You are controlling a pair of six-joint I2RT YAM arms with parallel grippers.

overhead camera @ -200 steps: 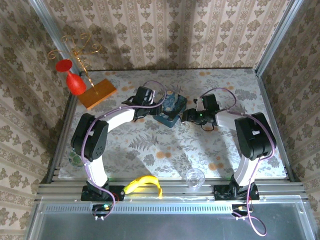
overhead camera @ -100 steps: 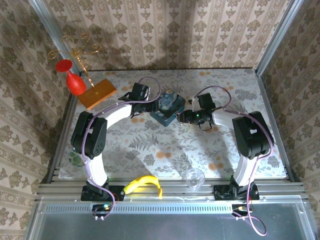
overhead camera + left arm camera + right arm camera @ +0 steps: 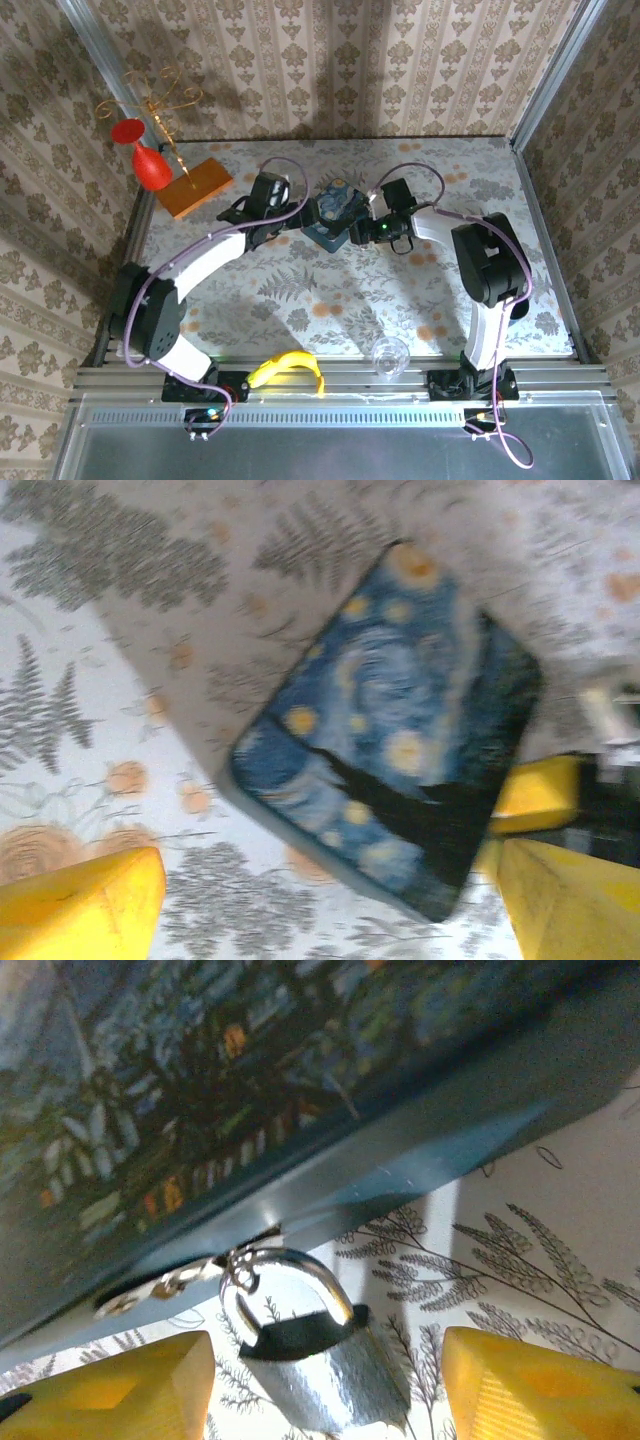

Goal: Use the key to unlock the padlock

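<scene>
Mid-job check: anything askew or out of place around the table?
The blue tin sits skewed to the edges of the table, the padlock hooked to its side. A banana lies on the front rail.

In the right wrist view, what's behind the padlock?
The side wall of the blue tin; the padlock hangs by its loop from a metal latch there. The tin hides whatever lies beyond it.

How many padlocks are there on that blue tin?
1. The padlock is hooked through the clasp on the blue tin's side wall. The tin's other sides may hide more.
</scene>
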